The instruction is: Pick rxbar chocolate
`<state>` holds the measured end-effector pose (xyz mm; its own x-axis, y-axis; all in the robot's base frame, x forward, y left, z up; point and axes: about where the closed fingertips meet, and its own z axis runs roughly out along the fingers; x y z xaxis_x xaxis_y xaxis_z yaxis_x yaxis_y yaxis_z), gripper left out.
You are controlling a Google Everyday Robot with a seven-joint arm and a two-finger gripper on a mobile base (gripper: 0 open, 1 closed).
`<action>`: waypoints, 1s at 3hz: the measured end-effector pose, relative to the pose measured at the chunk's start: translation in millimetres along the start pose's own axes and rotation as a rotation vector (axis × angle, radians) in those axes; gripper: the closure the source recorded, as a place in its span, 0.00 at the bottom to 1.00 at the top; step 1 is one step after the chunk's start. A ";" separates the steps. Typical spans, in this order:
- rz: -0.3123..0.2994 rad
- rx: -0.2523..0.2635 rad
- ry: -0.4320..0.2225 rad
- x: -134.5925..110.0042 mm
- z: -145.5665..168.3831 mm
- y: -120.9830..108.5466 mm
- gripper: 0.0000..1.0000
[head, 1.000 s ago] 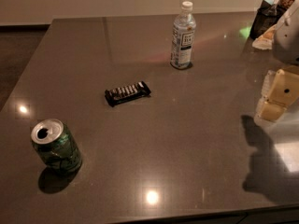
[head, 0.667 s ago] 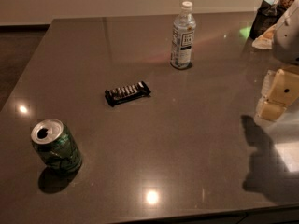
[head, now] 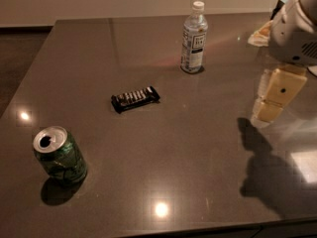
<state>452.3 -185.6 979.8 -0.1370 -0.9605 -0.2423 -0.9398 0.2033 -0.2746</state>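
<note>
The rxbar chocolate (head: pixel 135 98) is a flat black bar with white lettering stripes. It lies on the dark table (head: pixel 163 157) a little left of the middle. My gripper (head: pixel 271 102) hangs at the right side of the view, above the table and well to the right of the bar. It holds nothing that I can see, and its cream fingers point down.
An upright green soda can (head: pixel 60 155) with an open top stands at the front left. A clear bottle (head: pixel 193 38) with a white cap stands at the back, beyond the bar. Some objects (head: pixel 262 31) lie at the far right corner behind my arm.
</note>
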 end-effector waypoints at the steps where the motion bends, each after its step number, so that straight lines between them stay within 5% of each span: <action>1: -0.070 -0.017 -0.104 -51.6 17.9 -14.0 0.00; 3: -0.118 -0.086 -0.185 -122.3 76.8 -39.9 0.00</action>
<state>530.6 -61.6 948.9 0.0276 -0.9239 -0.3816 -0.9703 0.0671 -0.2325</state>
